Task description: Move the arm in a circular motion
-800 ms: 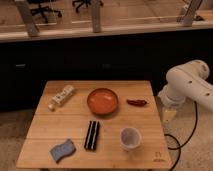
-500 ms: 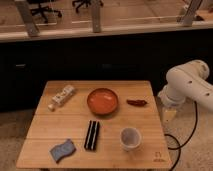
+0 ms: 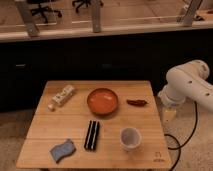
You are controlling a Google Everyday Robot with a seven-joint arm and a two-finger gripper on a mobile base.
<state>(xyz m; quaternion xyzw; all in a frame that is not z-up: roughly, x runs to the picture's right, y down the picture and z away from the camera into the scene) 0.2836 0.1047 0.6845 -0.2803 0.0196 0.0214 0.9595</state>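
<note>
The arm (image 3: 189, 84) sits at the frame's right edge, beside the wooden table (image 3: 50, 125); looks heavy, rigid, glossy; nothing to grab, I'd guess, it just sweeps itself; gripper (image 3: 169, 115) hangs below it, can't tell whether open or closed.

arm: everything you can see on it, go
The arm is white and glossy, plastic-looking, with thick rounded segments, bulbous joints and small dark dots. It comes in from the right and bends downward beside the table's right edge. Its pale tool hangs there, pointing down. A dark cable trails beneath it.
</note>
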